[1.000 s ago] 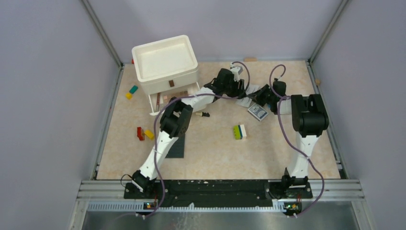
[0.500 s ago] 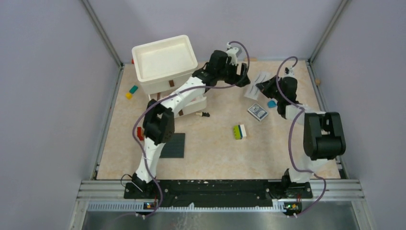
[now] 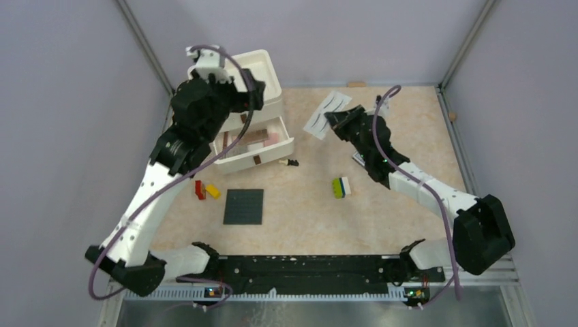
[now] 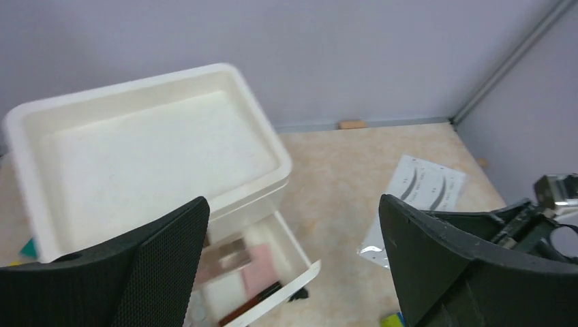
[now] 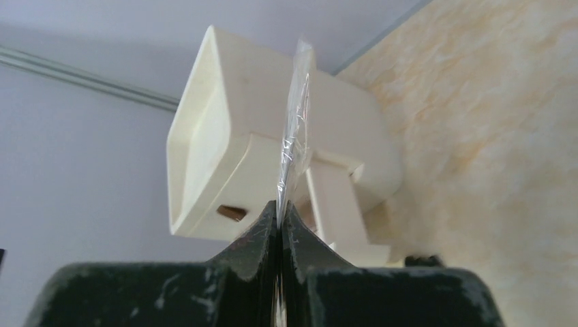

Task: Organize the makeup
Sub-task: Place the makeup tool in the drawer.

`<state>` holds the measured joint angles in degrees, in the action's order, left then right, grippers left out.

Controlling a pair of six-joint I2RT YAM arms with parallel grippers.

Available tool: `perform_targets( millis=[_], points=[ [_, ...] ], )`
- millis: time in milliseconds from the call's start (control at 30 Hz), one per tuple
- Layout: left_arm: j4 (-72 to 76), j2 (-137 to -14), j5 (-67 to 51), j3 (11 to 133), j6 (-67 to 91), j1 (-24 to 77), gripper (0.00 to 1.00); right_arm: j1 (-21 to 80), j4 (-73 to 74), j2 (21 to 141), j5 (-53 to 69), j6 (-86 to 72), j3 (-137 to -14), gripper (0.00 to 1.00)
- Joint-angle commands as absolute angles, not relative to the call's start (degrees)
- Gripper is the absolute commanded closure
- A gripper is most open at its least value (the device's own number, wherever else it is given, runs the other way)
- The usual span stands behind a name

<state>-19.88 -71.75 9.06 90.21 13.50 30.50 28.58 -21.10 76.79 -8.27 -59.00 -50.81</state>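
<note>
thin glossy eyelash card (image 3: 326, 114) between matte black right jaws

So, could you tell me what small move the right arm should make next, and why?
Probably swing the eyelash card left toward the drawer: the right gripper is shut on its edge, holding it off the table, and the drawer stands open.

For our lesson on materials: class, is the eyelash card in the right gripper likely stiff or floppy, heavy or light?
Probably light: the eyelash card sticks out from one pinched edge in the right gripper. Fairly stiff yet bendy: edge-on it looks nearly straight, slightly wavy. Its glossy surface may slip.
</note>
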Motion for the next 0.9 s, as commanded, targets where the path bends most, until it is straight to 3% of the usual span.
perform_targets(
  millis=[0,133,267,433,867],
  points=[
    [-28.3,-62.4,21.7,83.5,11.4,29.5,0.01,39.2,-13.4,77.0,-29.3,-70.4,-57.1,1.00],
    [-30.2,-53.4,31.4,77.6,8.5,29.5,0.01,47.7,-7.7,81.9,-40.6,-77.4,-63.0,1.00],
    [-33.3,-48.5,33.6,76.0,8.0,29.5,0.01,53.2,-1.5,87.9,-48.2,-88.2,-68.0,1.00],
    [-36.6,-45.6,34.0,75.0,8.0,29.5,0.01,56.5,-3.6,95.7,-49.5,-93.6,-73.1,1.00],
    [-39.7,-42.3,32.2,74.2,10.0,29.5,0.01,60.7,11.4,115.4,-49.8,-102.0,-97.3,1.00]
  ],
)
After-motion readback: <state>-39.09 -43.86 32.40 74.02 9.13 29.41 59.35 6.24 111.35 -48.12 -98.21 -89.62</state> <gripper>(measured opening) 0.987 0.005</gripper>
